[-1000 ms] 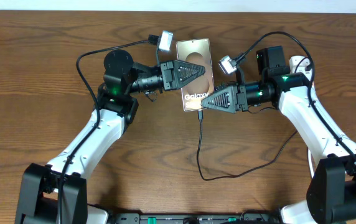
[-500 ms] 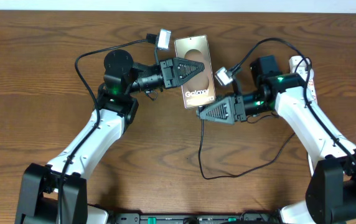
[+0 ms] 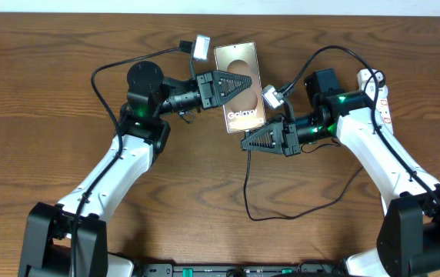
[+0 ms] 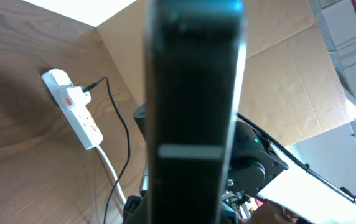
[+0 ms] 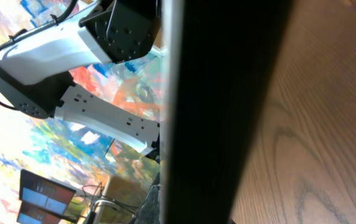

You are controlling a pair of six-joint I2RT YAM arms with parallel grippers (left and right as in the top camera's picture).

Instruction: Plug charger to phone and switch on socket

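Note:
The phone (image 3: 244, 115), grey-brown with white "Galaxy" lettering, is held off the table by my left gripper (image 3: 248, 82), which is shut on it from the left. Edge-on, the phone (image 4: 193, 93) fills the left wrist view as a dark band. My right gripper (image 3: 244, 145) sits at the phone's bottom edge, shut where the charger's (image 3: 248, 185) thin black cable begins. The cable loops down and right toward the white socket (image 3: 381, 94), which also shows as the socket (image 4: 72, 111) with a black plug in it. A dark blurred shape hides the jaws in the right wrist view.
The socket's white cord (image 4: 112, 177) trails over the wood table (image 3: 51, 92). The charger's loop lies near the front edge of the table. The right arm (image 3: 374, 154) covers part of the socket.
The right gripper has moved down and left to the phone's bottom edge and closed. The phone has stayed in place in the left gripper.

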